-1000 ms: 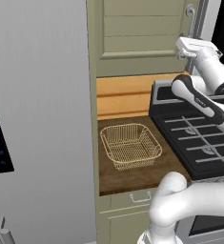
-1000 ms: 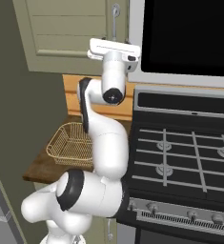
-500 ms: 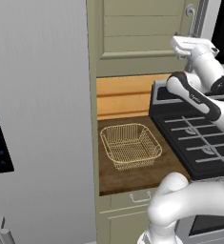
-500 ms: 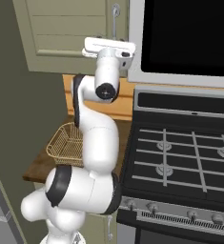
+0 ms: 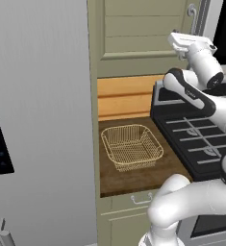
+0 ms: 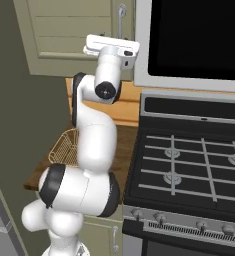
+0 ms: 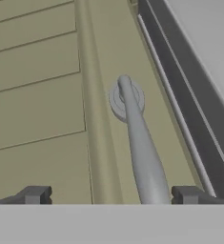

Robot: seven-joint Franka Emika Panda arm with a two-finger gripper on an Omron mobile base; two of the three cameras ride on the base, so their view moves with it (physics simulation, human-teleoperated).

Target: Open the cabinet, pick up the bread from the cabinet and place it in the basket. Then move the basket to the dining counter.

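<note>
The cabinet (image 5: 143, 33) is shut, its grooved sage-green door (image 7: 37, 95) close in front of the hand. The long silver handle (image 7: 141, 147) runs up from between my fingertips, nearer the right fingertip (image 7: 188, 194) than the left one. My gripper (image 7: 112, 195) is open, with the handle inside the gap and no pad touching it. From the base, the hand (image 5: 186, 42) hangs in front of the handle's lower part. The wire-mesh basket (image 5: 132, 146) sits empty on the short brown worktop (image 5: 133, 180). The bread is hidden, and the dining counter is out of view.
A large grey fridge (image 5: 37, 120) walls off the left. The black stove (image 6: 189, 160) stands to the right of the worktop, with a dark microwave (image 6: 199, 35) above it. Green drawer fronts (image 5: 129, 206) lie under the worktop.
The hand has edged slightly left and closer to the cabinet door handle. The jaws have stayed open, and the basket has not moved.
</note>
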